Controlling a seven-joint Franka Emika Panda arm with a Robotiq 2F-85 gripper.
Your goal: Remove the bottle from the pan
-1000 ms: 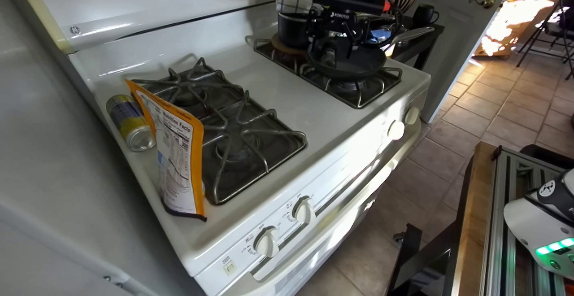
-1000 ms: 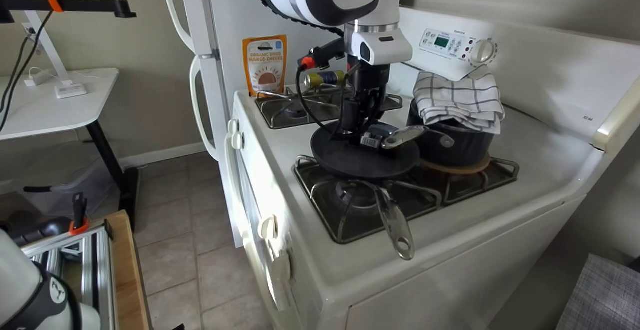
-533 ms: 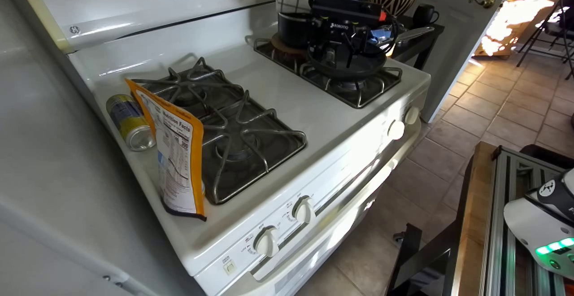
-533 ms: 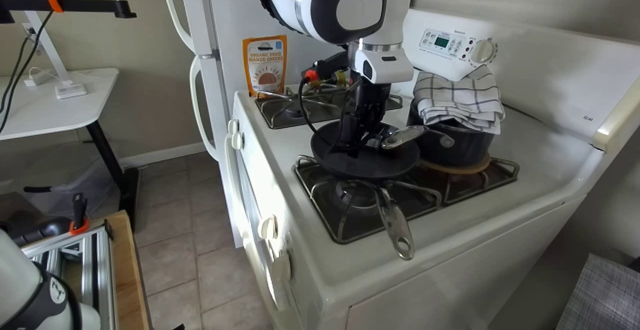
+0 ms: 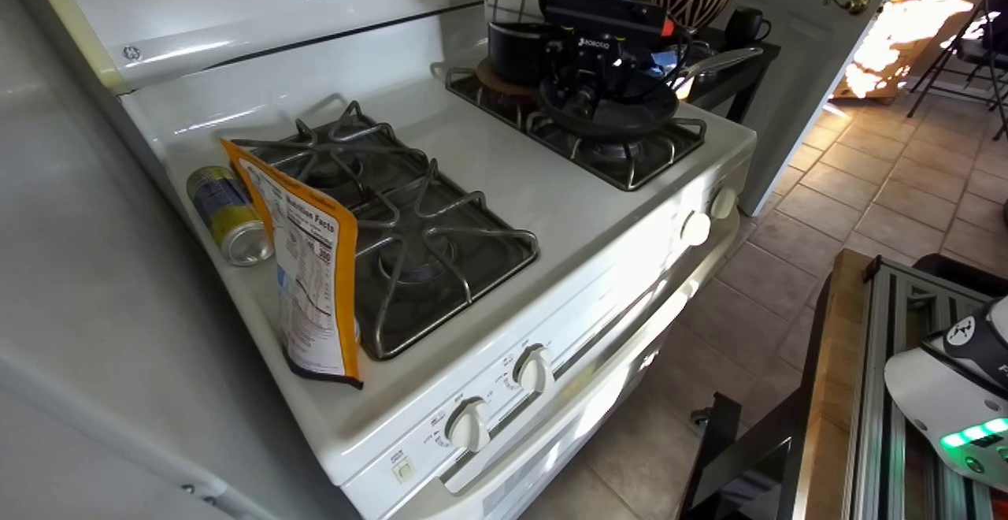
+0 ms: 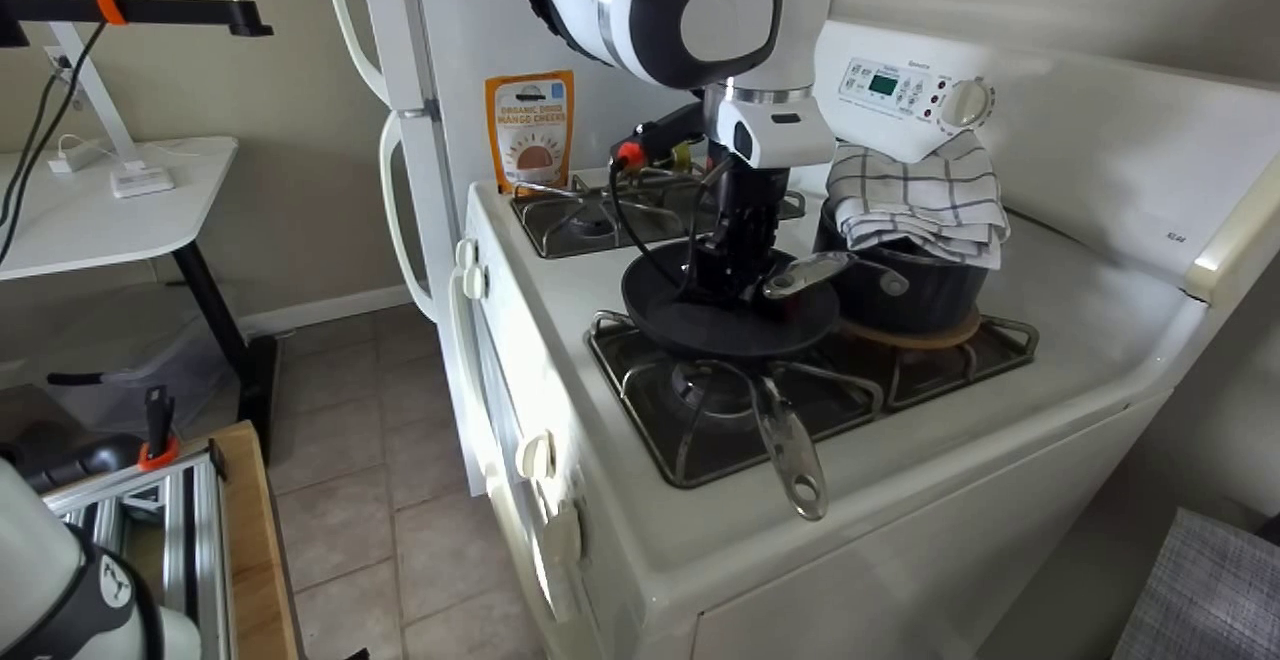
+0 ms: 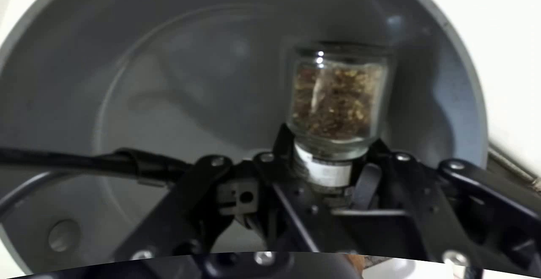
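Note:
The bottle, a glass jar of brown and golden flakes with a white label band, lies in the pan in the wrist view. My gripper is shut on it, one finger against each side at the label end. In both exterior views the arm reaches down into the black pan, whose metal handle points away from the burner. There the gripper and a pot handle cover most of the bottle. The same pan stands at the stove's far side.
Close beside the pan is a dark pot topped by a folded checked cloth; its handle juts over the pan. An orange-and-white bag and a can sit by the other burner grate.
My gripper has come down into the pan. Its fingers have closed from wide apart onto the bottle, which has become mostly hidden in the exterior views.

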